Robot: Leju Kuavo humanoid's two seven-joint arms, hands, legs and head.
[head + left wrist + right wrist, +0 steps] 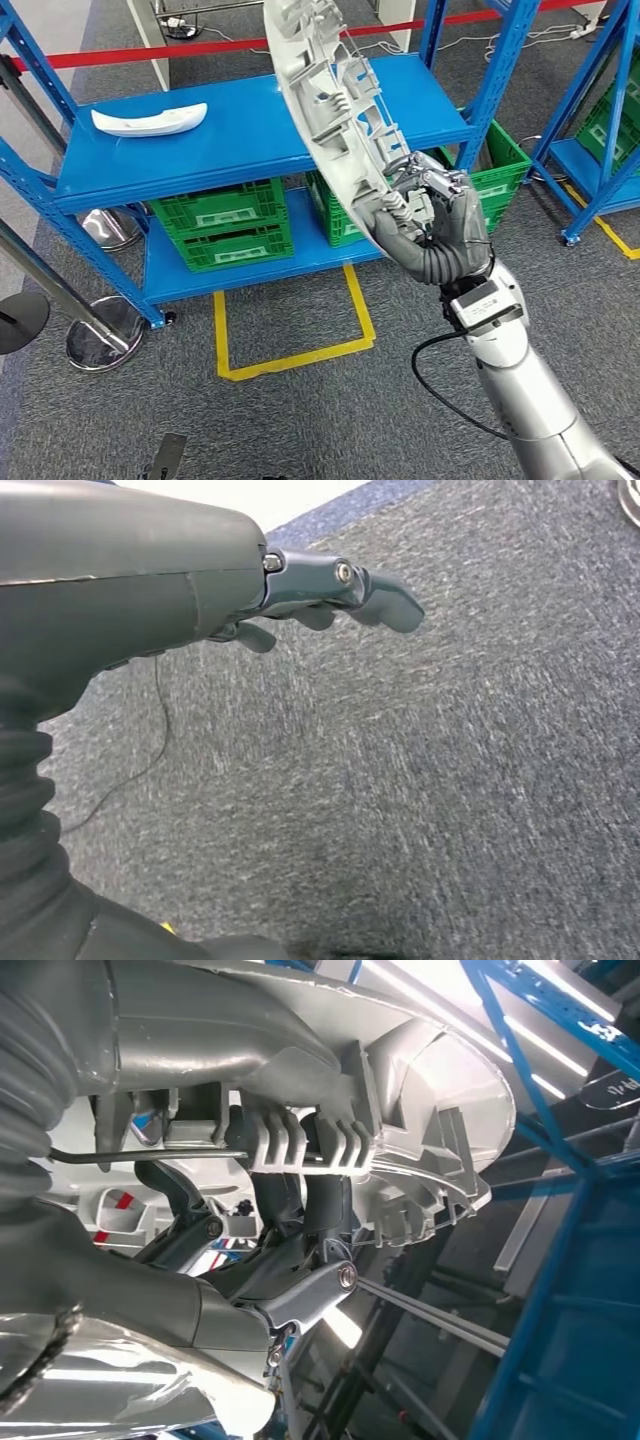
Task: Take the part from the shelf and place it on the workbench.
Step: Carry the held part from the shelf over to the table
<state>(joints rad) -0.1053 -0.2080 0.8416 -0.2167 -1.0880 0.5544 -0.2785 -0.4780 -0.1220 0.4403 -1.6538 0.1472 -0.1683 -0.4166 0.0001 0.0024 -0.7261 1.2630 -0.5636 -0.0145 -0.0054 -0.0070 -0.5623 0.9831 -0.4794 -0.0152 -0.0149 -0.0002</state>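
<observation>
We see the fingers (pixel 407 195) of the right hand (pixel 445 225) curled around the lower end of the long grey plastic part (pixel 332 110), their tips hooked into its ribbed inner side. In the right wrist view the dark fingers (pixel 302 1210) pass between the part's (pixel 423 1090) moulded ribs and brackets, with the thumb pressed along its outer shell, so the grip closes on the part from both faces. The part rises up and away from the hand, tilted, its upper end leaving the head view's top edge; it is lifted clear of the blue shelf (pixel 249 135) and hangs in front of it.

On the shelf's upper board we see a second, white curved part (pixel 151 120) lying flat, well apart from the held one. Green crates (pixel 223 230) stand on the lower board, above a yellow square taped on the grey carpet (pixel 302 420).

Our left hand (pixel 226 590) hangs over the carpet (pixel 453 780), its fingers (pixel 377 595) stretched out fairly straight and holding nothing.
</observation>
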